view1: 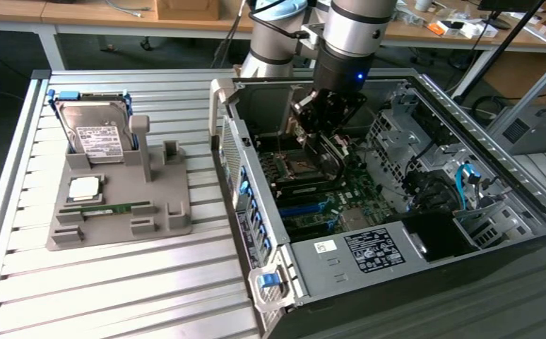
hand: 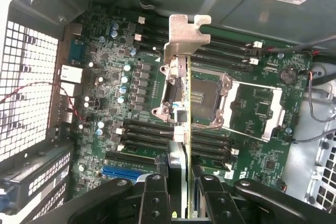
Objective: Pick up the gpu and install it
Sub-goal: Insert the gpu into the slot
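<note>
Black fingers (hand: pixel 155 195) of the end effector (hand: pixel 181 184), closed to a narrow gap on the gpu (hand: pixel 181 51). The card is seen edge-on, its silver bracket (hand: pixel 186 30) at the end away from the grip. It hangs inside the open computer case (view1: pixel 253 176), above the motherboard (hand: pixel 252 129) and apart from it. In the wrist view its edge crosses the bare processor socket (hand: pixel 205 98). The exterior view shows the end effector (view1: pixel 325 116) lowered into the case from above. On the table (view1: pixel 112 282), at the exterior view's left, a grey holder (view1: pixel 164 212) carries a hard drive (view1: pixel 98 131) and a memory stick (view1: pixel 108 210).

Step in hand, as judged: the pick-up is done and the install is under way, the card carried but not seated. No slot contact is visible. Seating would call for the card's lower edge to sit parallel to and directly over an expansion slot, such as the blue one (hand: pixel 123 171), with the bracket toward the case's rear wall. A straight, square press would be needed. Any tilt in the grip risks jamming the connector or striking the socket.
</note>
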Robot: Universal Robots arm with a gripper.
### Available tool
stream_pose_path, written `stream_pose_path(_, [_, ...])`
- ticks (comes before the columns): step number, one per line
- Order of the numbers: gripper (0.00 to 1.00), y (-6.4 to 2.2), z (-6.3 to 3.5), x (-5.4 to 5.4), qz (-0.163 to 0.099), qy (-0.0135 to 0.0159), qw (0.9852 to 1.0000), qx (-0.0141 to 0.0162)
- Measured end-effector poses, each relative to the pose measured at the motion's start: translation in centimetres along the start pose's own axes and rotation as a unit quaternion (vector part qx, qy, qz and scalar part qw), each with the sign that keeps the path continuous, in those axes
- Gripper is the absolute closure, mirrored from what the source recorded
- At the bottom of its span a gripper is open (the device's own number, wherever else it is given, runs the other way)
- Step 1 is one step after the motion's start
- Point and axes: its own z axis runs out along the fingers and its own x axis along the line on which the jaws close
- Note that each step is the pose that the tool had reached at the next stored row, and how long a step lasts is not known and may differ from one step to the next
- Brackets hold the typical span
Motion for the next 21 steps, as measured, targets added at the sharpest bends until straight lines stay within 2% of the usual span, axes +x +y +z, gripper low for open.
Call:
stream_pose_path(7, [0.73, -0.01, 0.00, 0.0, -0.015, -0.0005, 0.9999, -0.0004])
stream_pose_path(8, [0.73, -0.01, 0.01, -0.1, -0.028, -0.0010, 0.9996, -0.0008])
stream_pose_path(12, [0.73, -0.01, 0.03, -0.1, -0.064, -0.0022, 0.9979, -0.0019])
stream_pose_path(15, [0.73, -0.02, 0.07, -0.1, -0.093, -0.0032, 0.9956, -0.0027])
stream_pose_path(17, [0.73, -0.27, 0.24, -1.4, -0.102, -0.0036, 0.9947, -0.0031])
stream_pose_path(18, [0.73, -0.48, 0.34, -2.4, -0.108, -0.0037, 0.9941, -0.0033])
stream_pose_path(21, [0.73, -0.66, 0.42, -3.3, -0.113, -0.0039, 0.9936, -0.0034])
